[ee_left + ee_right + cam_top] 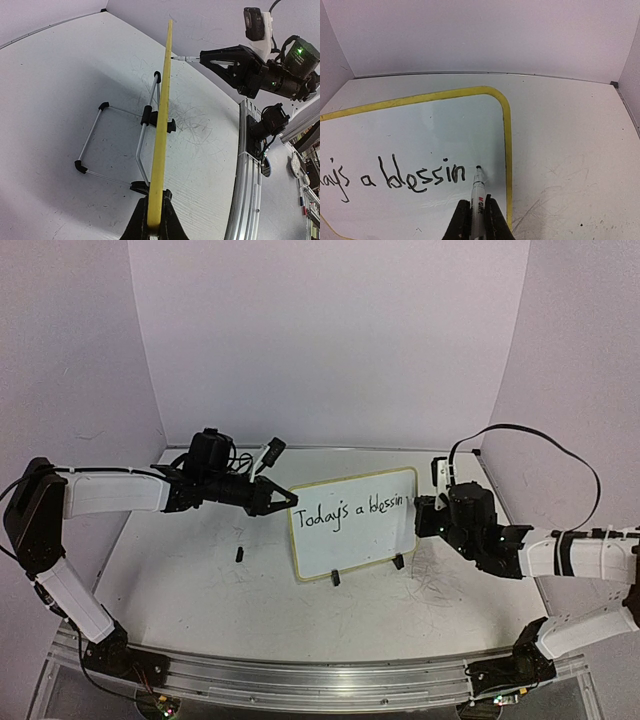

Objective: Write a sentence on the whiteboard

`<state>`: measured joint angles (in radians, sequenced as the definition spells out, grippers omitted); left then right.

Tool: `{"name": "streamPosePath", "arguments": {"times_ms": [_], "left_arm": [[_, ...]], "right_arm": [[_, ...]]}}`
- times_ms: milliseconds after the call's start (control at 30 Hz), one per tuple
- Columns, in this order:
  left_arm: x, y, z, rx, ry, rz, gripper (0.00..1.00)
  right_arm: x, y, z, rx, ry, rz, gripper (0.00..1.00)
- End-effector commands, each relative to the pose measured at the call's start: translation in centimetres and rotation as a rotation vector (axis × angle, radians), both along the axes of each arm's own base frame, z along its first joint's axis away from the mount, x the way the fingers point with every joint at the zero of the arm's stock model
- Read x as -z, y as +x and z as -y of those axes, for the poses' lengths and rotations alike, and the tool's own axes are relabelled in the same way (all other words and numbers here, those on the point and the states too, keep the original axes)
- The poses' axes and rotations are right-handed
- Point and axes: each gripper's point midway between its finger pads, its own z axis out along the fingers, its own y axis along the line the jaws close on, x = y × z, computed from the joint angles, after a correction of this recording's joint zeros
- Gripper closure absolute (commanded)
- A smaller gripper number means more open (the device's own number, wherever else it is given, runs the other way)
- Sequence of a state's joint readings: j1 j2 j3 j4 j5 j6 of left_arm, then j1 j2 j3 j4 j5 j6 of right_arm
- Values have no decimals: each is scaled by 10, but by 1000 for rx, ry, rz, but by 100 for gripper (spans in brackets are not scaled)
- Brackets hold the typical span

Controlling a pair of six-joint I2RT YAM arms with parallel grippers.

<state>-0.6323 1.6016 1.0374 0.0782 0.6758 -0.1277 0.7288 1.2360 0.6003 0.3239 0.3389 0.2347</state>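
Note:
The whiteboard (352, 540) stands tilted on its wire stand (120, 145) at the table's middle. My left gripper (288, 500) is shut on its left edge; in the left wrist view the jaws pinch the yellow rim (161, 130) edge-on, left gripper (154, 220). The sentence (350, 510) reads "Today's a blessin" in black (415, 175). My right gripper (477, 202) is shut on a white marker (478, 190). Its black tip sits at the board just right of the last "n", near the right rim. The right gripper (422, 515) is at the board's right end.
A small black piece (240, 553) lies on the table left of the board. Grey scribble marks (440, 580) cover the tabletop in front of the right arm. A metal rail (300, 680) runs along the near edge. Walls close in the back and both sides.

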Motion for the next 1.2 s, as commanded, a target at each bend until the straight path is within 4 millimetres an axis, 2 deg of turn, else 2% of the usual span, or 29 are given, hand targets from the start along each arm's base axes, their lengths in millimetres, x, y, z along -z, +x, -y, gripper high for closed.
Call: {"name": "streamPosePath", "arguments": {"times_ms": [0,300,800,1167], "left_arm": [[-31,10,-4,-37,-32,123,100],[-31,10,-4,-37,-33,122,100],[-32,10,-4,-37,-35,126,100],[-32,10,-4,-37,-34,124,100]], "right_arm": [[-24,12,-2,29,41,68,100],[-28,8,-7,-13,45,79,100],[3,-1,-10,-53,27,-15,100],[16,-5,0,-16,5,-51,100]]}}
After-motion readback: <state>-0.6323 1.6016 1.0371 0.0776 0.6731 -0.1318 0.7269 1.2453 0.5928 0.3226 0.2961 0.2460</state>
